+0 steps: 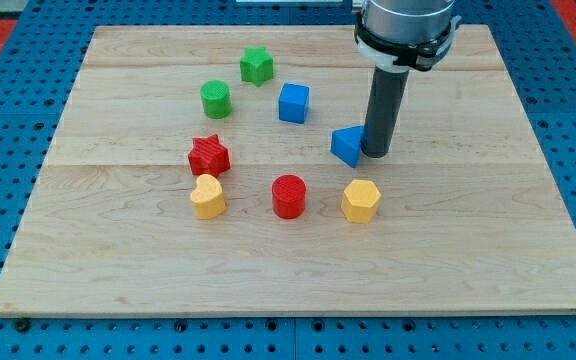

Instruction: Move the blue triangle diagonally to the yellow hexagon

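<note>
Right of the table's (118, 270) centre, my tip (377, 153), which has no jaws, touches the blue triangle's (346, 146) right side, seemingly light, stiff, slidable toward the yellow hexagon (361, 201).

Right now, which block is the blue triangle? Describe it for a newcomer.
On the wooden board, find the dark rod; my tip sits right beside a blue triangle, on its right. The other blue block, a cube, stands farther toward the view's top left.

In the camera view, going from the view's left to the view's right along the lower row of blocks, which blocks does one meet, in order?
Yellow heart → red cylinder → yellow hexagon.
</note>
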Action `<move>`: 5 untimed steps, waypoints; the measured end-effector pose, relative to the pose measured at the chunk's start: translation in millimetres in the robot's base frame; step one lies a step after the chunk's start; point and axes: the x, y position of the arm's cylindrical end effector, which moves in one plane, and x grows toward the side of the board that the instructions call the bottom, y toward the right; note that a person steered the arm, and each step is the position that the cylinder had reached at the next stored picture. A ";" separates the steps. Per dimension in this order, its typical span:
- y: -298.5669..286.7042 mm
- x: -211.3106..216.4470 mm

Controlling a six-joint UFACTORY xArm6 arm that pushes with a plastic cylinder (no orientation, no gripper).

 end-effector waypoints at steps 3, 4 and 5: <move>4.9 0.0; 7.2 -1.3; 5.3 -14.8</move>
